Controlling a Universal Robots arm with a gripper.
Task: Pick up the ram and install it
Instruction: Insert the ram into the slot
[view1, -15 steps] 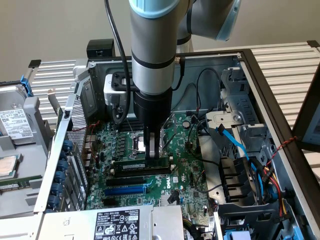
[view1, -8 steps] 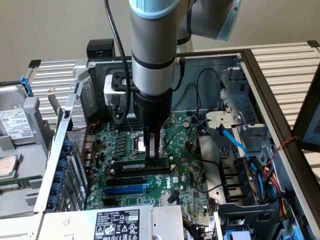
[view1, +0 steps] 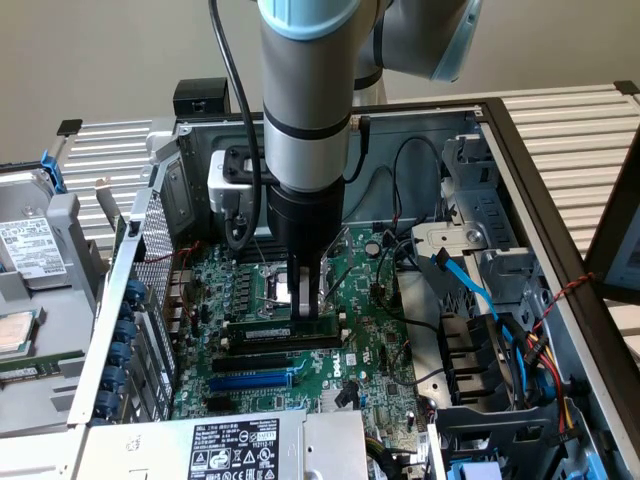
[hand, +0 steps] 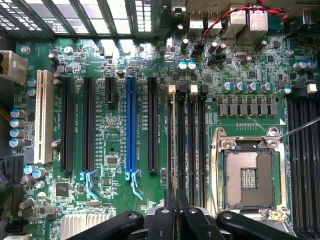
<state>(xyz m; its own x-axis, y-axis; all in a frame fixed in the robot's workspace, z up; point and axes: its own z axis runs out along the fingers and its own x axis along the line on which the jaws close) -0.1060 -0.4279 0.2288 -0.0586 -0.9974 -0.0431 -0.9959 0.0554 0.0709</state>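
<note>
The ram (view1: 268, 329) is a thin green stick with black chips. It stands on edge along a black memory slot (view1: 300, 342) on the motherboard (view1: 370, 350). My gripper (view1: 308, 303) comes straight down from above and is shut on the ram's upper edge, near its end on the exterior view's right. In the wrist view the ram (hand: 173, 140) shows edge-on as a narrow line running away from my gripper (hand: 175, 202), in line with the slot beside three more empty memory slots (hand: 192, 145).
The open CPU socket (hand: 249, 172) lies just beside the memory slots. A blue expansion slot (hand: 131, 125) and black slots sit on the other side. Blue and black cables (view1: 470, 285) and a drive cage (view1: 480, 380) crowd the exterior view's right. Case walls surround the board.
</note>
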